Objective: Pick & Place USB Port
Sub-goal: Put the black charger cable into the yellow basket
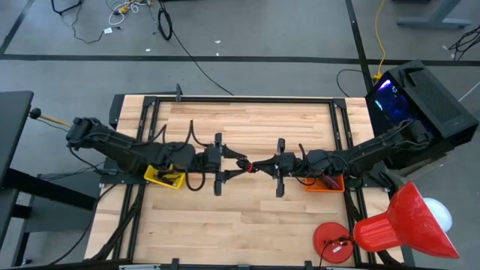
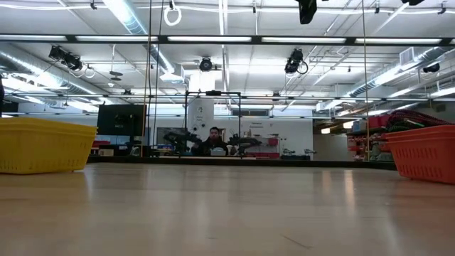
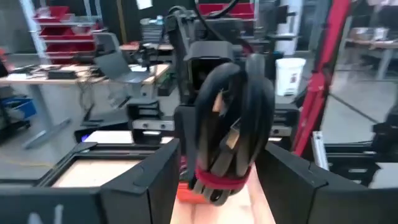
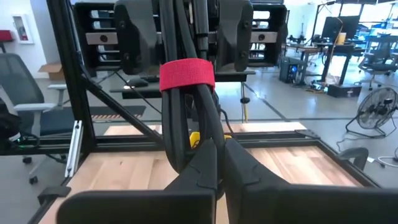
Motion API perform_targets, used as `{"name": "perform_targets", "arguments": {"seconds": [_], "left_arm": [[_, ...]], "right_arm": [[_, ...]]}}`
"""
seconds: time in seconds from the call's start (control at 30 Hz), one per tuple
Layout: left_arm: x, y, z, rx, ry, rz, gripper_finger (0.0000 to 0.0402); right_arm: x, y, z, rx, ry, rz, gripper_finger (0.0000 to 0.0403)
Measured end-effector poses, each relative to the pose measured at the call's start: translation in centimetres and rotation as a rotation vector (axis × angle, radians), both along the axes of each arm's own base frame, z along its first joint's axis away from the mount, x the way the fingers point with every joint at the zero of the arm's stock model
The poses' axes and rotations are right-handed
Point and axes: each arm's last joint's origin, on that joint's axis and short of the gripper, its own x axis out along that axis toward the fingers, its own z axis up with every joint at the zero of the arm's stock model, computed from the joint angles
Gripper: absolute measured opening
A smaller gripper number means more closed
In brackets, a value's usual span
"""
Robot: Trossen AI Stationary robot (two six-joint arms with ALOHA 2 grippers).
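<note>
Robot: Jaws first. On my right gripper [image 4: 219, 149] they are pinched tight on a loop of the USB cable bundle [image 4: 186, 124]. On my left gripper [image 3: 219, 152] they stand wide, one finger on each side of the same bundle. Whether those fingers touch it, I cannot tell.

Visitor: Where is the bundle on the table?

Robot: Above the middle of the table [image 1: 247, 217], lifted off the wood. From overhead my left gripper reaches it from nine o'clock and my right from three o'clock, so the two meet nose to nose.

Visitor: How many of each thing?

Robot: One bundle, one red strap [image 4: 186, 74] around it, two bins, two grippers. The yellow bin [image 1: 161, 176] sits at nine o'clock of the bundle, under my left arm. The orange bin [image 1: 330, 184] sits at three o'clock, under my right arm.

Visitor: What are they made of?

Robot: The cable is black and smooth, coiled into long loops. The strap is a flat fabric band. Both bins are ribbed plastic with slanted walls. The tabletop is pale wood laid in narrow strips.
</note>
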Motion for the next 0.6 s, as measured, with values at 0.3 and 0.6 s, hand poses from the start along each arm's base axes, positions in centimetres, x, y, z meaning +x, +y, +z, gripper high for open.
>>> {"name": "perform_targets", "arguments": {"seconds": [0.3,0.6], "left_arm": [[0.56,0.52,-0.33,0.014,-0.001,-0.036,0.0074],[0.53,0.77,-0.69,0.070,0.041,0.070,0.0074]], "right_arm": [[0.01,-0.07,-0.18,-0.012,0.018,-0.005,0.0000],[0.05,-0.23,-0.33,-0.017,0.033,-0.018,0.0021]]}}
